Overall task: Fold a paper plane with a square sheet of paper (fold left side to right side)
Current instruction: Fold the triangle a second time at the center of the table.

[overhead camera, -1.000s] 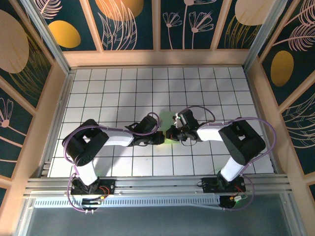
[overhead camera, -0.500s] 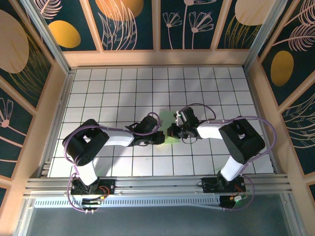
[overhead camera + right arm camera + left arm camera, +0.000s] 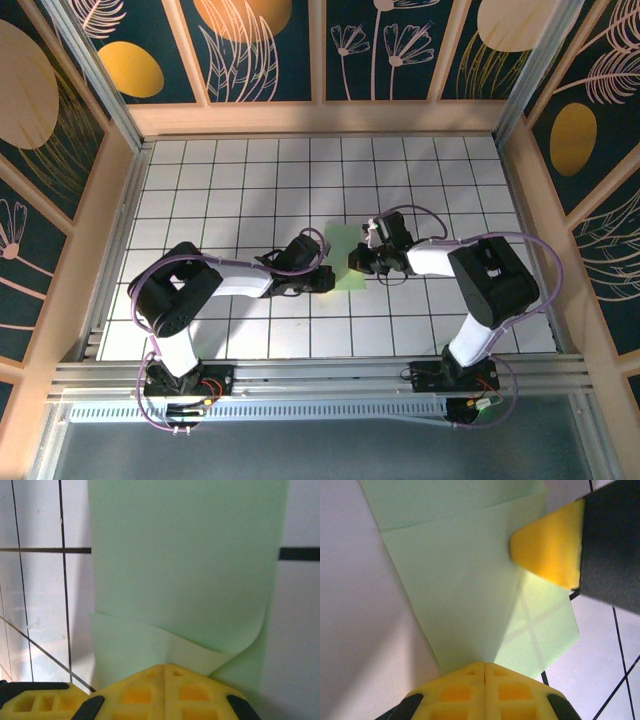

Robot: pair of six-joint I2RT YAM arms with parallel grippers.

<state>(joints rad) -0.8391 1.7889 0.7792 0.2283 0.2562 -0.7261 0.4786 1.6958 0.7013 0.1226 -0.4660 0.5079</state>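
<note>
Top view: square sheet of paper (image 3: 343,248), part-folded, mid-bench (image 3: 250,180) towards the near edge, left jaws and right jaws both closed, tips down on it, likely pinning; left wrist: closed tips at the flap's point, probably firming a crease; right wrist: closed tips against a curled, unflattened fold.

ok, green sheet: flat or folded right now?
Partly folded. The square sheet of paper has one layer lying over another in the left wrist view; the right wrist view shows a flap curling over, uncreased.
</note>
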